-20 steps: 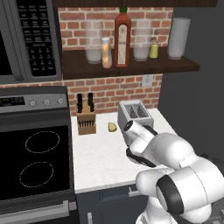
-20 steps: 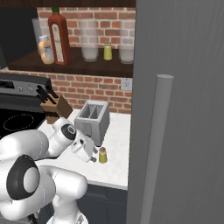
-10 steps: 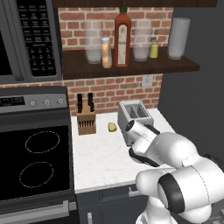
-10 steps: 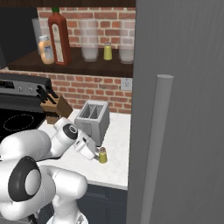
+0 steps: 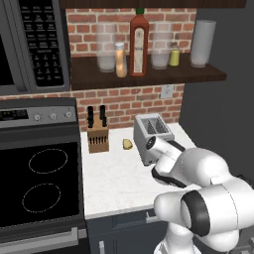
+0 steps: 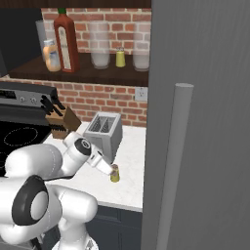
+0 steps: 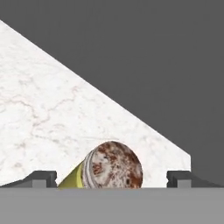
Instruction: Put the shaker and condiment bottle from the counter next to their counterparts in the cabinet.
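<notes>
The light is even and soft, as rendered scenes are, with no glare and no one clear source; the counter is bright white, while the cabinet shelf sits in dim brown shade under its top board. Shadows are faint, just a soft darkening behind the toaster. Both base views are a little coarse and soft at edges, and in the hand view the shaker cap looks blotchy and grainy up close.

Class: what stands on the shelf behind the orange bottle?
Behind the orange bottle on the shelf stands a clear glass, then the brick wall. The bottle hides part of the glass.
</notes>
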{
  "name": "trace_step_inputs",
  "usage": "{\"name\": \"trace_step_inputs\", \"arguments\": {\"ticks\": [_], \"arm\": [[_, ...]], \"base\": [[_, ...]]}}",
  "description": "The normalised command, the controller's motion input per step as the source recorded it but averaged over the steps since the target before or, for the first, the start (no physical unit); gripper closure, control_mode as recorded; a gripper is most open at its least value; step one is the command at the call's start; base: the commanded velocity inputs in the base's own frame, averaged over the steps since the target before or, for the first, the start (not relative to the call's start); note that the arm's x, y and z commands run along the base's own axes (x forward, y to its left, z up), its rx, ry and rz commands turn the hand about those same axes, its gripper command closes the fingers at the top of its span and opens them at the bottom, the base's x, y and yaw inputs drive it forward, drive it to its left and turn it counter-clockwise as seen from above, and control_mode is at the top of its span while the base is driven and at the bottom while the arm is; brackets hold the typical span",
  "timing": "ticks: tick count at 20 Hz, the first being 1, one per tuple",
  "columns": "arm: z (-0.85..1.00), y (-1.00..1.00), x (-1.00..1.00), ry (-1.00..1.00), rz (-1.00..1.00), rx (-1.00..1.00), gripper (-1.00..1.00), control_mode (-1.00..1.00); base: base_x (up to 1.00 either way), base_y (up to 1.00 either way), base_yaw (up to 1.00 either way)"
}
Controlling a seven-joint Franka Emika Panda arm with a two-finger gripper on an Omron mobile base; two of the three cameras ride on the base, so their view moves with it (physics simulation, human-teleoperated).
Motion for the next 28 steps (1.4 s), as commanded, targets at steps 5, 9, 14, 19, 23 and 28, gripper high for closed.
{"name": "trace_step_inputs", "arguments": {"ticks": [5,9,14,19,23,28], "arm": [[-0.24,-0.42,0.00,-0.20,0.02,0.01,-1.00,-1.00],[-0.34,-0.34,0.00,-0.21,0.02,0.00,1.00,-1.00],[-0.30,-0.19,-0.08,-0.11,0.00,0.00,1.00,-1.00],[-0.08,-0.08,-0.12,-0.07,0.00,0.02,1.00,-1.00],[0.21,-0.23,-0.12,-0.20,0.00,0.05,1.00,-1.00],[0.38,-0.13,-0.05,-0.18,0.00,0.03,1.00,-1.00]], "base": [[0.00,0.00,0.00],[0.00,0.00,0.00],[0.00,0.00,0.00],[0.00,0.00,0.00],[0.00,0.00,0.00],[0.00,0.00,0.00]]}}
